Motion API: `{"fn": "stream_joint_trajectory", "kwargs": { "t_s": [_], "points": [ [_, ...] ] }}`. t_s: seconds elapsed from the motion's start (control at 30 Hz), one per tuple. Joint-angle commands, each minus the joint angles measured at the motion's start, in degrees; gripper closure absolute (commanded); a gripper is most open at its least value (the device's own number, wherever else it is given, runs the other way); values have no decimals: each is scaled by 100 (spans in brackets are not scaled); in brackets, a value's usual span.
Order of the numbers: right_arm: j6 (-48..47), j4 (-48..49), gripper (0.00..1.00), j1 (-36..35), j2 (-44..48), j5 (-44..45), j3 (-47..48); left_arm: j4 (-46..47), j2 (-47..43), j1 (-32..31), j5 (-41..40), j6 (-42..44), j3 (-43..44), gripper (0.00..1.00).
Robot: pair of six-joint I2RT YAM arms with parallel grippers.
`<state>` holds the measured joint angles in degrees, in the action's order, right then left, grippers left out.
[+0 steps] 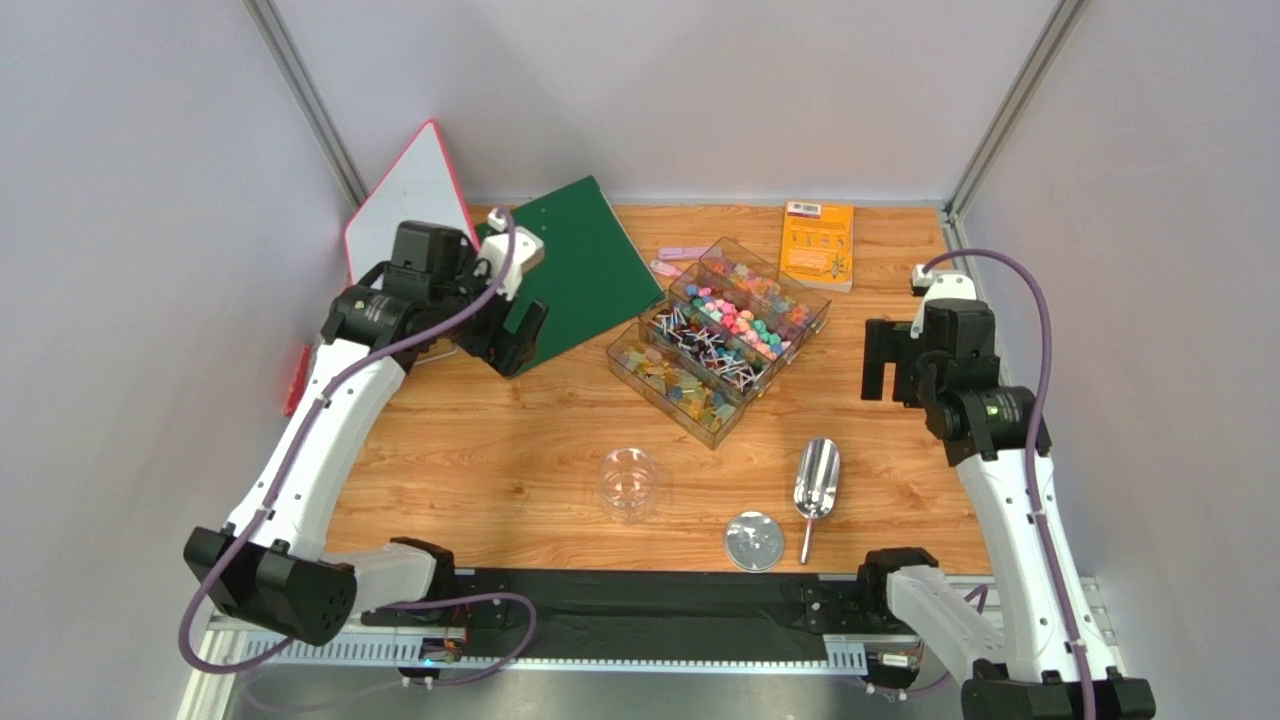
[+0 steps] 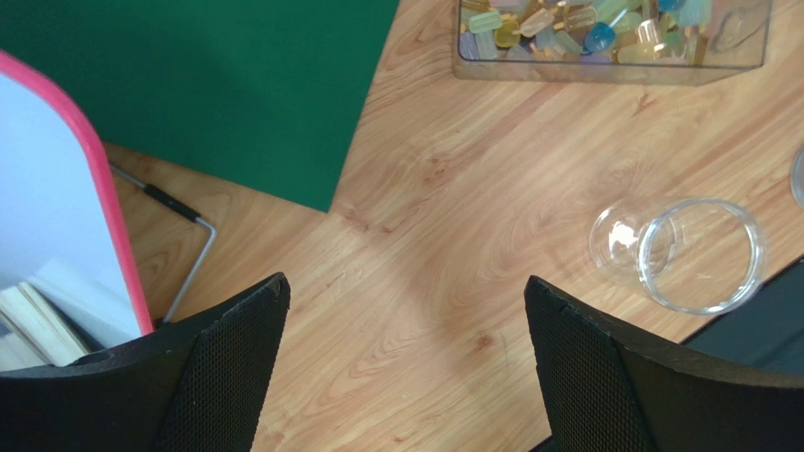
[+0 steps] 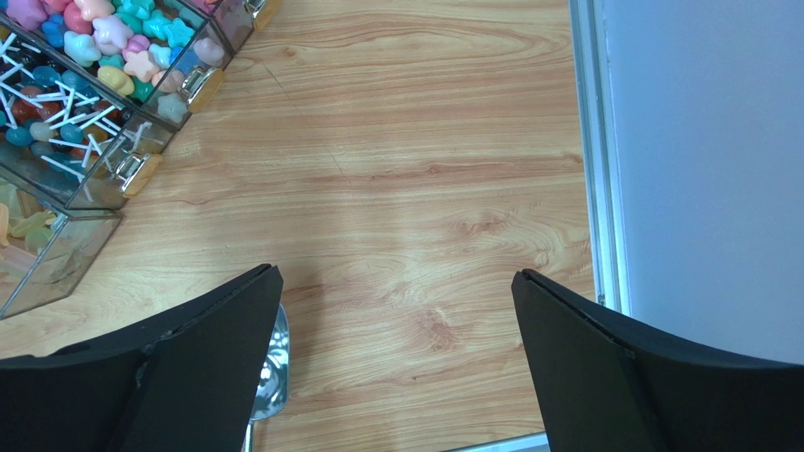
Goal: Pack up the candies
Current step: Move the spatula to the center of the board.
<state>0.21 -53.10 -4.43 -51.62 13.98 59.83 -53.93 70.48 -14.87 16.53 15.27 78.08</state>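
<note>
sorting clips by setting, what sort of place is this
Likely a robot lab test cell: grey panels enclose a wooden table, two arms bolted at its near edge, a clear candy box staged.

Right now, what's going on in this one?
Nothing is being handled. The left end effector and right end effector hover open and empty. The candies sit in their clear bins toward the back. The clear jar near the front is empty, its lid off and lying beside the metal scoop. Packing has not started.
</note>
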Motion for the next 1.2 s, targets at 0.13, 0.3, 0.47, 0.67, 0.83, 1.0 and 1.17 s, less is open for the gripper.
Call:
{"fn": "stream_joint_trajectory", "kwargs": {
  "t_s": [0.13, 0.3, 0.47, 0.67, 0.83, 1.0, 1.17],
  "points": [
    [-1892, 54, 0, -32, 1107, -1695, -85, -766, 817, -1677, -2753, 1638, 882, 0],
    [-1648, -94, 0, -23, 944, -2109, -42, -1094, 1521, -1712, -1286, 1593, 1473, 1],
    [-2076, -664, 2, -15, 618, -3221, 20, -988, 2004, -1738, -546, 2182, 1473, 7],
    [-3060, -1990, 7, -23, -619, -3876, 423, -1111, 2664, -1747, -573, 2376, 1745, 9],
    [-3370, -2599, 11, -23, -1130, -3762, 231, -839, 2603, -1747, -581, 1946, 1807, 8],
    [-3167, -2425, 18, -23, -1210, -3262, -191, -680, 2506, -1756, -485, 1611, 1781, 8],
    [-3308, -2100, 30, -32, -1684, -2962, -113, -654, 2410, -1791, -362, 1365, 1780, 8]
  ]
}}
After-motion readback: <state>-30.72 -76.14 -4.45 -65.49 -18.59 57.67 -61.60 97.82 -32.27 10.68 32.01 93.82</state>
